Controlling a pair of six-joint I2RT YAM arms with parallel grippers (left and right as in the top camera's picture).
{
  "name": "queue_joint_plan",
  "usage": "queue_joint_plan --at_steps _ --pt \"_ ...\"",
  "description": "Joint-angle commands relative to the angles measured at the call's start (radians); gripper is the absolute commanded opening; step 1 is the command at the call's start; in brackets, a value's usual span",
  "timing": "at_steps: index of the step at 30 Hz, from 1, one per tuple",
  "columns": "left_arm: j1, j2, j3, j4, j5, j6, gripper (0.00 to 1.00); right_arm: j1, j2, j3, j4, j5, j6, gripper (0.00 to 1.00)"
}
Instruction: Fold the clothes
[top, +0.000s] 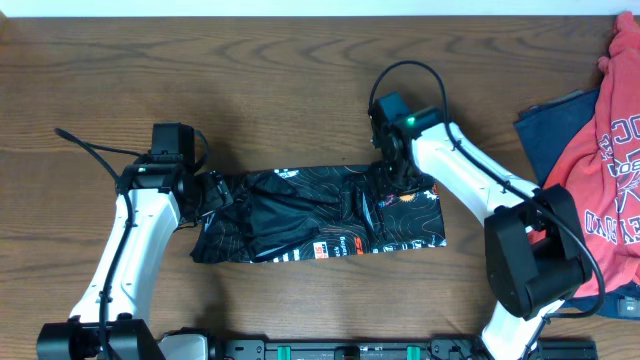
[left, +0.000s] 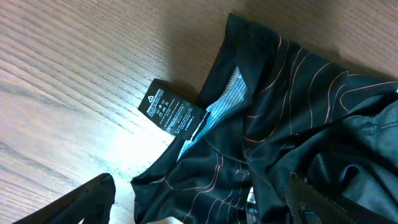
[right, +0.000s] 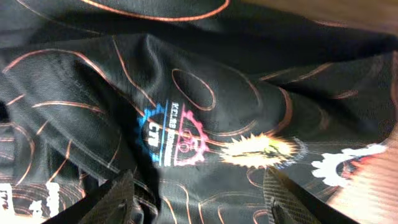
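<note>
The black jersey (top: 320, 215) with thin orange contour lines lies crumpled in a long strip across the table's middle. My left gripper (top: 212, 192) is at its left end, open, its fingers spread over the fabric's edge (left: 205, 193); a black care label (left: 171, 112) sticks out onto the wood. My right gripper (top: 392, 178) is low over the jersey's upper right part, open, fingers either side of the fabric (right: 199, 199) just below a pink and blue logo (right: 174, 134) and a yellow logo (right: 258, 149).
A pile of other clothes sits at the right edge: a red shirt with white lettering (top: 615, 150) over a dark blue garment (top: 555, 135). Bare wooden table (top: 250, 80) surrounds the jersey.
</note>
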Motion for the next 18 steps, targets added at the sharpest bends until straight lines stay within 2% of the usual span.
queue_joint_plan --at_steps 1,4,8,11,18 --pt "0.003 0.011 0.016 -0.006 -0.001 0.002 0.89 0.026 -0.01 -0.051 0.045 -0.046 0.024 0.64" --pt "0.003 0.011 0.016 -0.006 -0.001 0.002 0.89 0.052 -0.01 -0.087 0.102 -0.147 -0.017 0.62" --pt "0.003 0.011 0.016 -0.005 -0.001 0.002 0.89 0.098 -0.01 -0.087 0.15 -0.434 -0.197 0.63" --pt "0.003 0.011 0.016 -0.006 -0.001 0.002 0.89 0.111 -0.01 -0.078 0.174 -0.576 -0.256 0.64" --pt "0.003 0.011 0.016 -0.006 -0.001 0.002 0.89 0.087 -0.015 -0.032 0.146 -0.568 -0.252 0.63"
